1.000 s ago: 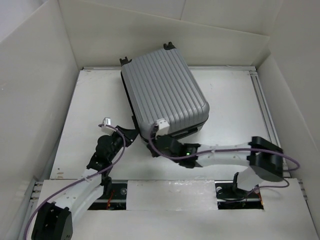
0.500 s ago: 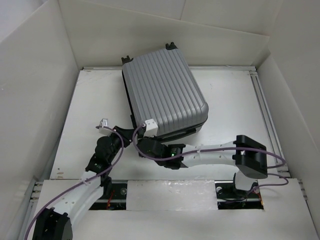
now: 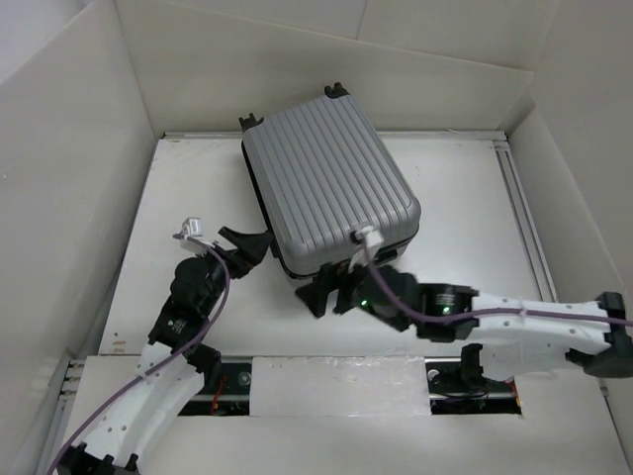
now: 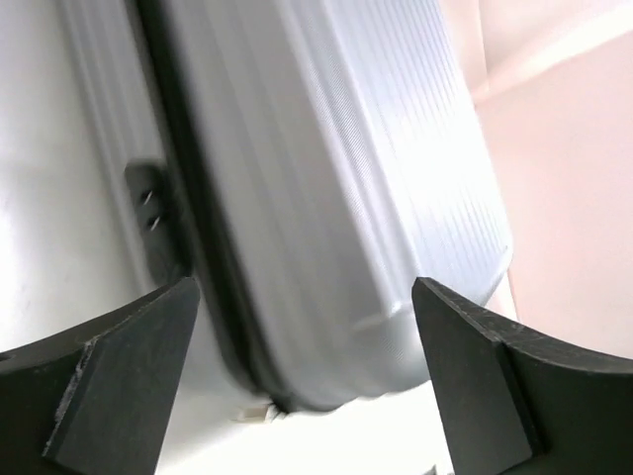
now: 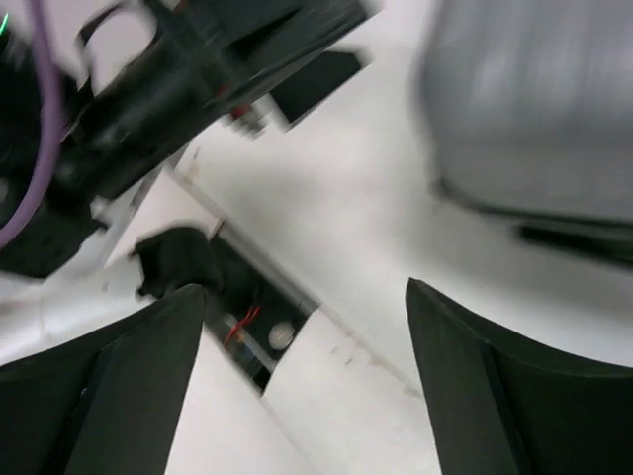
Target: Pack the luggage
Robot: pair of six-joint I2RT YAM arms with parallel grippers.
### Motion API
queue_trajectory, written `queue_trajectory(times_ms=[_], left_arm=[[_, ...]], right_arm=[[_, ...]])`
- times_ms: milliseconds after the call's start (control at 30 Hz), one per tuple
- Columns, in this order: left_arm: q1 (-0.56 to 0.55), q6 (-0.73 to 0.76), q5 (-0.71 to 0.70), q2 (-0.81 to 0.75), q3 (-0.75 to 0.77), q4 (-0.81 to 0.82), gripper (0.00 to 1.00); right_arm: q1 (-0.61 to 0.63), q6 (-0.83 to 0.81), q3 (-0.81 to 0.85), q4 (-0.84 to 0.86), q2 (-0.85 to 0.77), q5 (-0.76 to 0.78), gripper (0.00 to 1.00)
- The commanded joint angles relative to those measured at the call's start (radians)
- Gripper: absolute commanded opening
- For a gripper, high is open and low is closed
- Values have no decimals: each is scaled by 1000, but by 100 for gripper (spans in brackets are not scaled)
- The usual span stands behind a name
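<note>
The luggage (image 3: 326, 188), a silver-grey ribbed hard-shell suitcase, lies flat and closed at the back middle of the table, its black wheels toward the far wall. My left gripper (image 3: 249, 245) stands open just off its near left corner. In the left wrist view the shell (image 4: 336, 198) and its dark seam fill the frame beyond my open left gripper (image 4: 305, 287), which holds nothing. My right gripper (image 3: 329, 294) is open and empty in front of the suitcase's near edge. In the blurred right wrist view it (image 5: 305, 289) points at the table, the suitcase (image 5: 534, 99) at top right.
The white table (image 3: 455, 198) is boxed in by tall white walls (image 3: 69, 198) on the left, back and right. A mounting rail with dark slots (image 3: 232, 381) runs along the near edge. The left arm (image 5: 178, 89) crosses the right wrist view's top left.
Both grippers have opened. The right arm has stretched out, its elbow swinging right, and its gripper has risen at the suitcase's near edge. The left gripper has drawn back slightly to the left.
</note>
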Motion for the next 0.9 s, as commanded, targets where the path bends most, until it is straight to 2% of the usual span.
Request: queue_trajectory(times_ms=[0, 33, 67, 100, 133, 167, 200, 233, 267, 333, 367, 433, 500, 533, 567, 600, 633, 667, 733, 800, 867], left_arm=[[-3, 28, -56, 106, 122, 12, 89], [-3, 28, -65, 149, 152, 26, 90], [6, 37, -65, 236, 186, 26, 90], [7, 47, -65, 282, 223, 55, 90], [7, 60, -103, 330, 307, 55, 91], [7, 69, -131, 376, 355, 55, 93], [17, 84, -163, 475, 402, 40, 95], [34, 95, -180, 523, 492, 40, 97], [58, 95, -145, 573, 534, 40, 97], [186, 81, -27, 716, 593, 78, 97], [233, 63, 84, 761, 626, 97, 97], [340, 34, 162, 878, 637, 147, 94], [379, 15, 226, 933, 648, 148, 82], [379, 5, 245, 944, 618, 160, 77], [379, -6, 245, 919, 581, 237, 72], [370, -40, 245, 893, 480, 285, 62], [370, -55, 236, 864, 426, 328, 57], [352, -66, 224, 815, 380, 379, 54], [338, -66, 207, 787, 273, 417, 46], [315, -66, 237, 787, 219, 466, 43], [295, -46, 248, 787, 170, 467, 40]], right_arm=[[-144, -16, 3, -160, -149, 130, 85], [-194, -25, -24, -160, -181, 139, 77], [-246, -25, -34, -175, -215, 139, 48], [-298, -36, -45, -185, -274, 139, 31], [-402, -36, -54, -197, -302, 139, 16], [-451, -47, -63, -197, -327, 139, 5], [-500, -47, -80, -209, -365, 139, 0], [-551, -71, -89, -196, -379, 139, 0], [-661, -83, -89, -183, -379, 95, 0], [-781, -135, -101, -118, -355, 23, 17], [-912, -145, -101, -101, -326, -20, 27], [-1031, -159, -71, -67, -202, -158, 48], [-1187, -159, -34, 4, -102, -308, 54], [-1224, -168, 19, 34, -46, -360, 54], [-1251, -183, 62, 57, 89, -415, 54], [-1265, -197, 120, 58, 171, -452, 50], [-1265, -220, 273, 27, 256, -512, 43], [-1265, -241, 362, -22, 426, -534, 35], [-1254, -297, 511, -143, 570, -593, 35], [-1240, -306, 632, -139, 703, -646, 34], [-1213, -339, 722, -139, 780, -801, 36]])
